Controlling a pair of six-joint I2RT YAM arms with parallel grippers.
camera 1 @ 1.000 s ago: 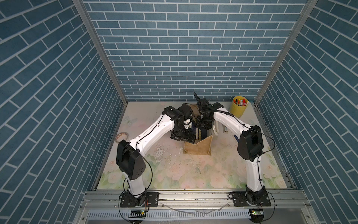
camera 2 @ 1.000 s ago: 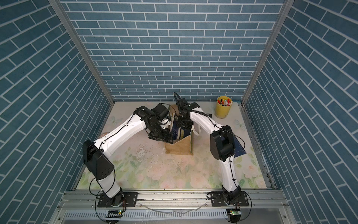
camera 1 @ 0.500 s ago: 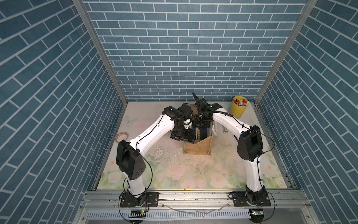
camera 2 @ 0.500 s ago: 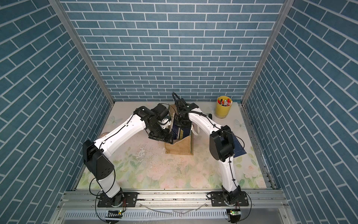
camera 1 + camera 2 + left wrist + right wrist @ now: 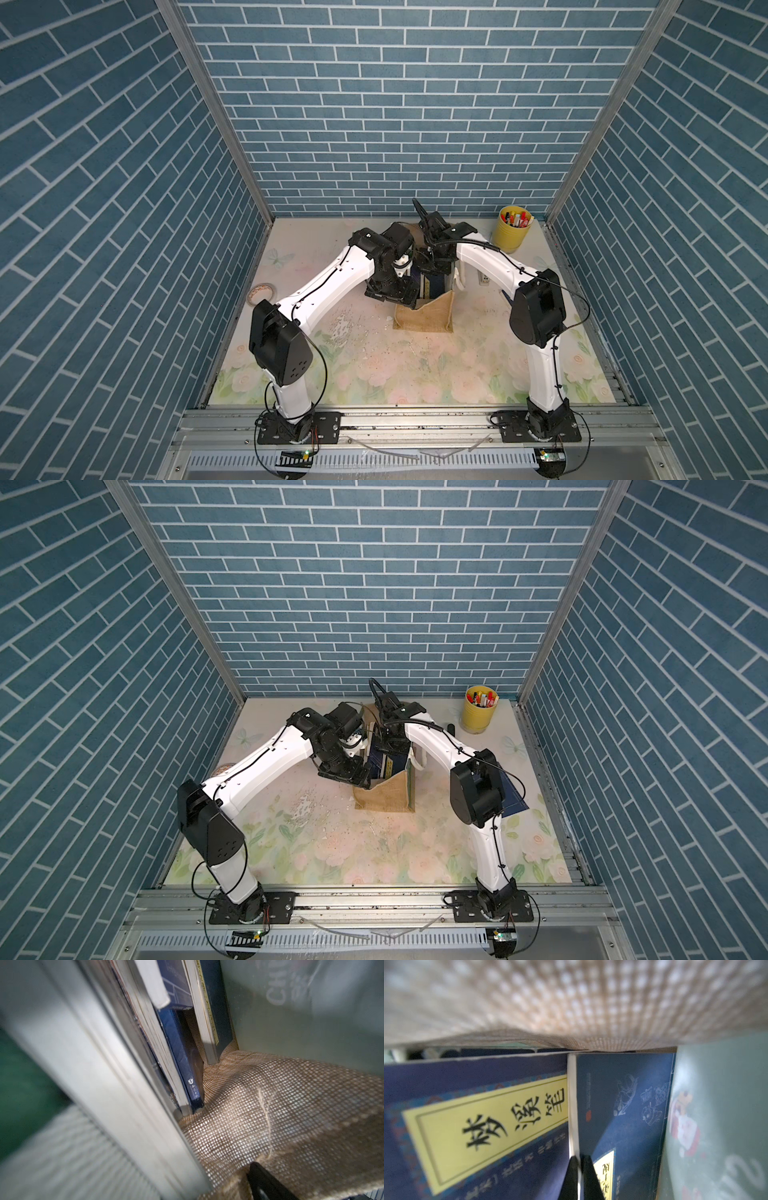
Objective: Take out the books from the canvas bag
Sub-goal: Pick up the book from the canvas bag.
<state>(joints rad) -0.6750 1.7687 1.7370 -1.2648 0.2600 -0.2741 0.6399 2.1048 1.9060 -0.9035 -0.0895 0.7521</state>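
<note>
top view: bag (image 5: 424,320) upright mid-table, books (image 5: 432,284) standing inside; left gripper (image 5: 395,293) at its rim.
left wrist: jaws wide apart, one finger (image 5: 268,1184) inside against the burlap; likely bracing the bag.
right wrist: right gripper (image 5: 578,1162) clamped on page edge of yellow-strip book (image 5: 483,1118).
step: extracting one book.
next: straight lift clear of the rim.

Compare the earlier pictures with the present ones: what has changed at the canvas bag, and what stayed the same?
The right gripper, inside the canvas bag, has closed on the white page edge of a dark blue book; its wrist edged slightly towards the left arm. Unchanged: the left gripper stays open at the bag's near corner; bag and yellow pen cup have not moved.
</note>
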